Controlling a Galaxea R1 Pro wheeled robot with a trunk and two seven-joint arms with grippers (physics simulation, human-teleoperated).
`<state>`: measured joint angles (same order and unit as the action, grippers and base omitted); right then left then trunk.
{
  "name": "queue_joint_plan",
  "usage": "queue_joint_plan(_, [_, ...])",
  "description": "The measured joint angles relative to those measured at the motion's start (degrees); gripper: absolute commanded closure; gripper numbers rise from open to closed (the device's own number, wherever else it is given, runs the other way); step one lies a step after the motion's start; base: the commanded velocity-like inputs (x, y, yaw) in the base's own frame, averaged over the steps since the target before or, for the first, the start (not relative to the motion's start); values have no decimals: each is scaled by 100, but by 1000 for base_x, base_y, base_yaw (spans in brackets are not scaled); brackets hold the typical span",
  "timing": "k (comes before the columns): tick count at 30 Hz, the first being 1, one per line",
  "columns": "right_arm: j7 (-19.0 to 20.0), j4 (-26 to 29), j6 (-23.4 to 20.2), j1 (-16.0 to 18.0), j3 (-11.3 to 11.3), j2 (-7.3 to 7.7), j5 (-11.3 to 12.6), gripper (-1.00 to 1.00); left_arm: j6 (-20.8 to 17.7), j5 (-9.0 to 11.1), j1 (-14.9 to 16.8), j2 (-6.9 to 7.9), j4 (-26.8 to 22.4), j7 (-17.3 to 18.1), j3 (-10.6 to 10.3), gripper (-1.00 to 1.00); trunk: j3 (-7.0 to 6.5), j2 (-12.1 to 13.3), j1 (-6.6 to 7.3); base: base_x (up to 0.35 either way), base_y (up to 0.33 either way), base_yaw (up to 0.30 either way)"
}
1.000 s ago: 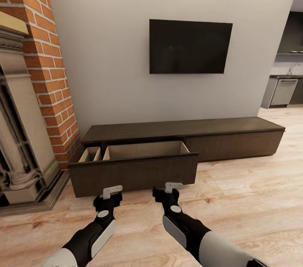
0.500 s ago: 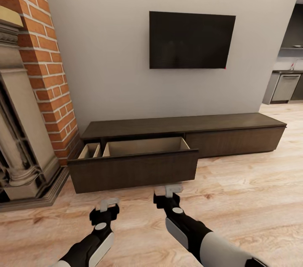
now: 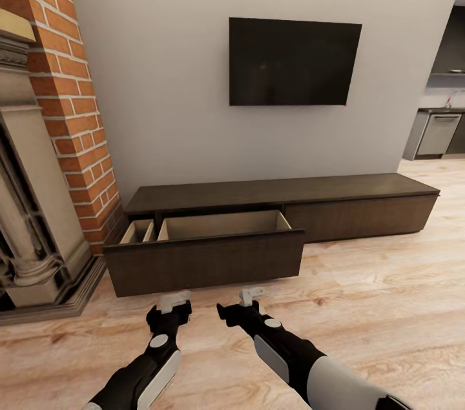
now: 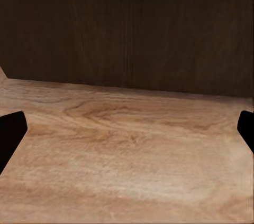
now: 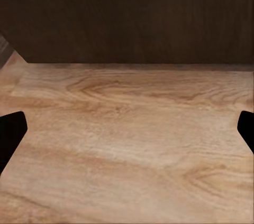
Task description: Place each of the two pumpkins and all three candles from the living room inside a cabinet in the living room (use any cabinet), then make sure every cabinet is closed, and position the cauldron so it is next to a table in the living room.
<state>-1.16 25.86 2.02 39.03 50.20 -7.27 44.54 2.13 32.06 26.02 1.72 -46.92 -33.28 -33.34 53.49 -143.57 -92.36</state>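
in front of the low cabinet (image 3: 284, 206) along the tv wall, the base stands parked; the head view matches the one half a second ago, so the slight downward tilt of the view seen a second ago is over. what differs is the arms: the left gripper (image 3: 173, 299) is further forward now, closer to the drawer front, and the right gripper (image 3: 248, 297) has swung inward toward the left one. both hang low over the floor (image 3: 374, 307), just short of the open drawer (image 3: 205, 261) (no contact with the panel that i can see).

both wrist views show the fingertips at the far edges of frame with bare floor and the dark drawer face between them, so both grippers are spread wide and carry nothing.

drawer is pulled well out; the big compartment and the small one to its left show pale inner walls, but the front panel hides the bottoms, so i cannot tell what lies inside. pumpkins, candles and cauldron are not in sight here.

judgement: this fits either an opened drawer waiting for items or a loaded one waiting to be shut. the drawer being open is what stands against the task.
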Motion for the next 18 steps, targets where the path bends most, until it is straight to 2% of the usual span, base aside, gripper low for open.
queue_joint_plan(2, [-7,1,57,0,-3,-3,-3,-100,2,10,-10,62,-302,-9,0,-100,0,0,0,0,0,0])
queue_joint_plan(5, [-22,1,231,0,1,-1,-5,-100,29,-3,-19,116,-447,-18,2,-100,1,0,0,0,0,0])
queue_joint_plan(8, [-29,-3,477,0,-3,3,0,-100,39,-10,-22,135,-487,-23,12,-100,1,0,-1,0,0,0])
queue_joint_plan(18, [-41,-12,837,0,-56,70,15,-100,34,20,-23,193,-469,-21,78,-100,1,0,-1,0,0,0])
